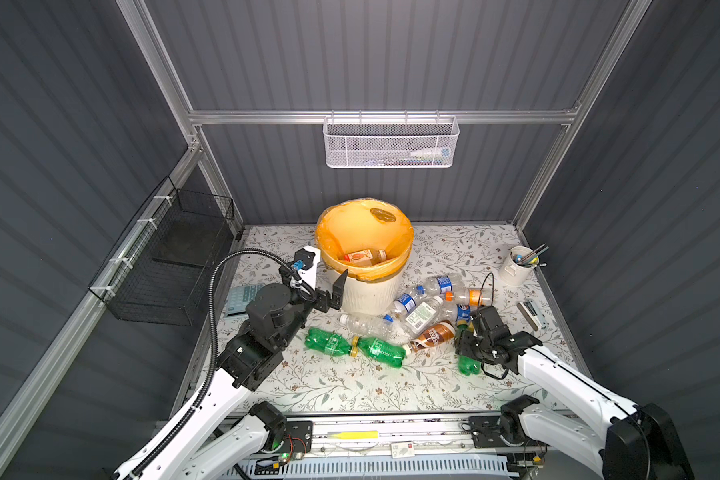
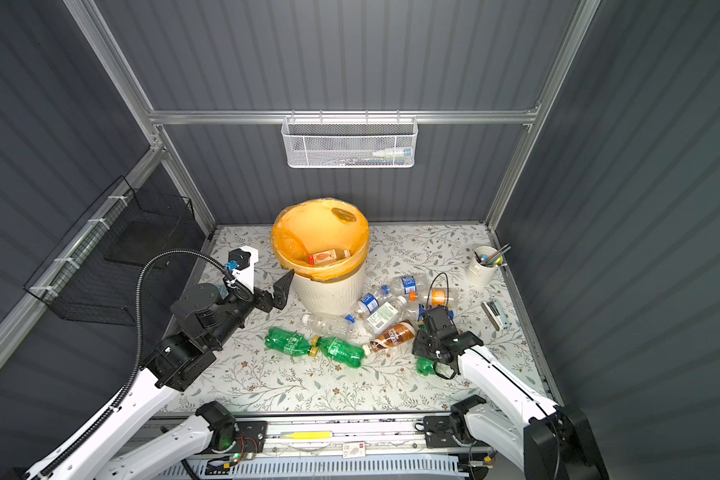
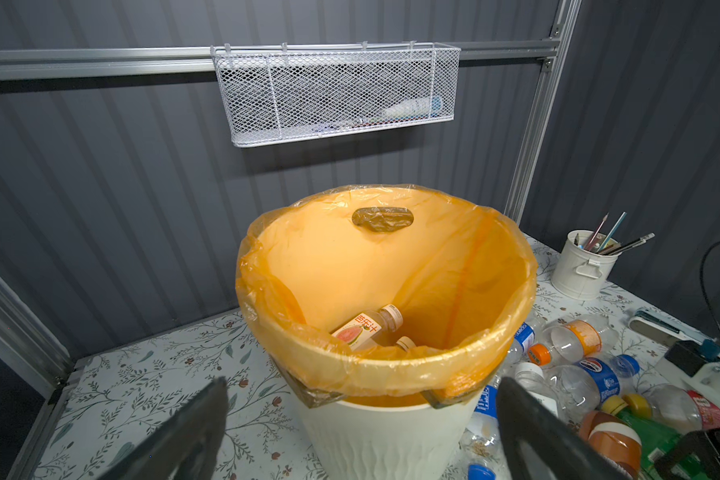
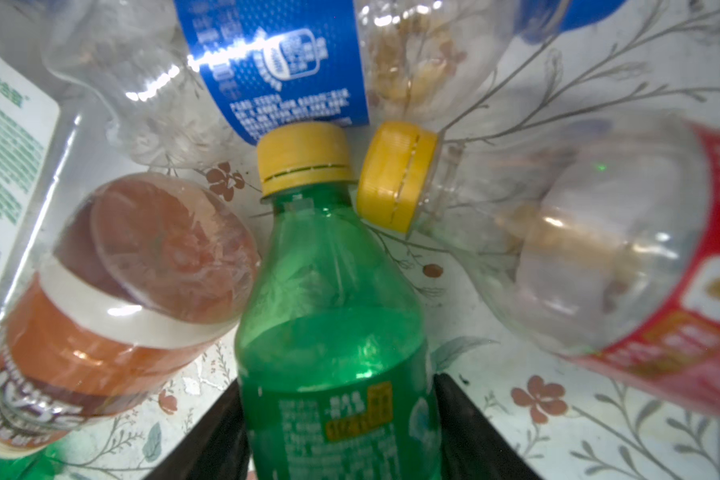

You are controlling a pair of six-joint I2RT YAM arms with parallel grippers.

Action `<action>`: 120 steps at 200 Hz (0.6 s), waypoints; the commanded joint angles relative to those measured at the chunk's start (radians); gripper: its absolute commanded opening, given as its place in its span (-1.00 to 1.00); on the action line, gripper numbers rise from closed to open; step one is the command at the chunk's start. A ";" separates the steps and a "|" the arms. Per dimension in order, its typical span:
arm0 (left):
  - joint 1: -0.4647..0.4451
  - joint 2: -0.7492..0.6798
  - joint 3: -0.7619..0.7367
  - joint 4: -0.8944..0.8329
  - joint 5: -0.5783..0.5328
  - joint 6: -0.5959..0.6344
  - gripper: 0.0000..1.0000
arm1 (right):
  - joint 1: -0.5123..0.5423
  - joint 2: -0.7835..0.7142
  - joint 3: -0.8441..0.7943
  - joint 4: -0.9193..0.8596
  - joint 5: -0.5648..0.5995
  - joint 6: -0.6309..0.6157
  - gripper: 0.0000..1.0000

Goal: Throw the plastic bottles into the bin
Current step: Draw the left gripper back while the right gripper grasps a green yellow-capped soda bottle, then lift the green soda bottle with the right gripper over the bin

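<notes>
Plastic this thin looks light, springy and slick, so the green bottle, lying among other bottles at the right wrist view's centre, wants holding on its labelled body; the right gripper is closing its jaws on it there. The left gripper gapes empty beside the bin, mid-frame.

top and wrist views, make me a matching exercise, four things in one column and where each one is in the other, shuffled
Things:
1 white mesh basket
2 black wire basket
3 pen cup
4 rightmost green bottle

Places:
a between the jaws of the right gripper
b standing on the table, far right
c hung along the left wall
d hung on the back rail

Pairs: 1-d, 2-c, 3-b, 4-a
</notes>
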 commanded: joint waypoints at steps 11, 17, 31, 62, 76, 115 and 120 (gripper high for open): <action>0.002 -0.017 -0.011 -0.011 -0.015 -0.020 1.00 | 0.003 -0.009 0.020 -0.012 -0.011 -0.024 0.19; 0.002 -0.017 -0.012 -0.011 -0.016 -0.021 0.99 | 0.005 -0.017 0.022 -0.012 -0.015 -0.027 0.19; 0.003 -0.017 -0.016 -0.011 -0.016 -0.022 1.00 | 0.005 -0.043 0.024 -0.007 -0.029 -0.044 0.17; 0.003 -0.019 -0.024 -0.017 -0.025 -0.028 1.00 | 0.005 -0.110 0.069 -0.030 -0.026 -0.086 0.16; 0.002 -0.025 -0.036 -0.016 -0.037 -0.035 1.00 | 0.004 -0.149 0.107 -0.053 -0.007 -0.112 0.17; 0.002 -0.052 -0.097 0.000 -0.097 -0.088 1.00 | -0.014 -0.251 0.291 -0.077 0.110 -0.248 0.19; 0.002 -0.055 -0.106 0.001 -0.106 -0.097 1.00 | -0.024 -0.255 0.324 -0.076 0.118 -0.269 0.20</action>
